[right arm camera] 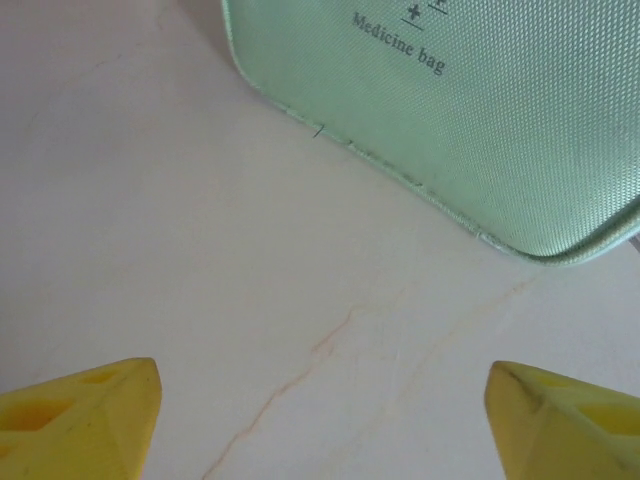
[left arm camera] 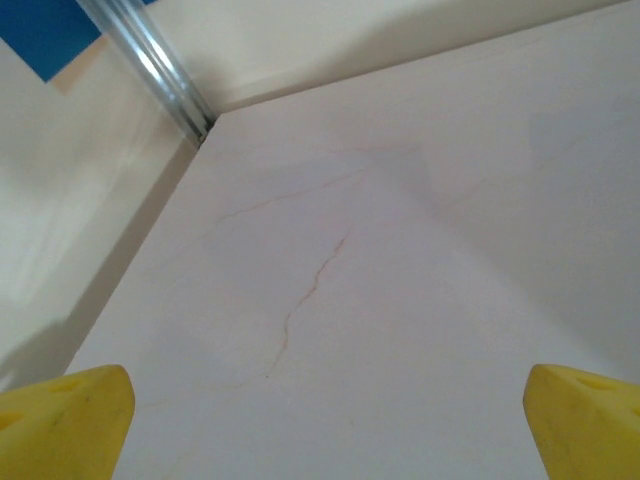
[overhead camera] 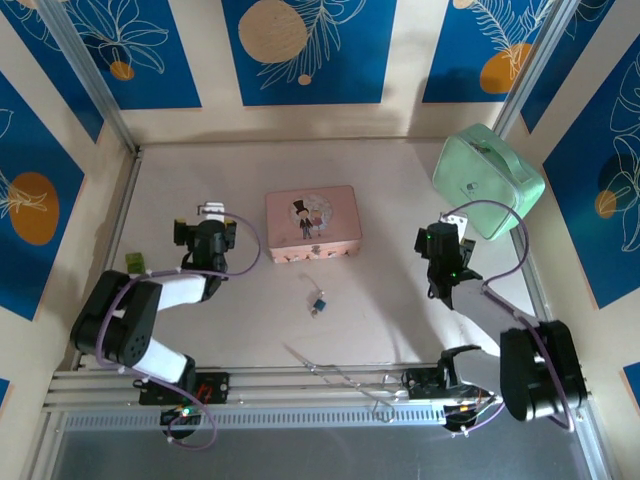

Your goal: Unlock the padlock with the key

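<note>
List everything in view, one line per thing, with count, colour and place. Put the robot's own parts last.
padlock: one, dark blue with silvery parts, middle of the table, nearer the arms than the tin box and apart from it
tin box: one, pink, mid-table, beyond the padlock
medicine bag: one, pale green, far right corner
small block: one, green, left edge of the table
table: one, pale cream
left end effector: one, yellow-tipped, open, over bare table on the left
right end effector: one, yellow-tipped, open, just short of the medicine bag's edge
</note>
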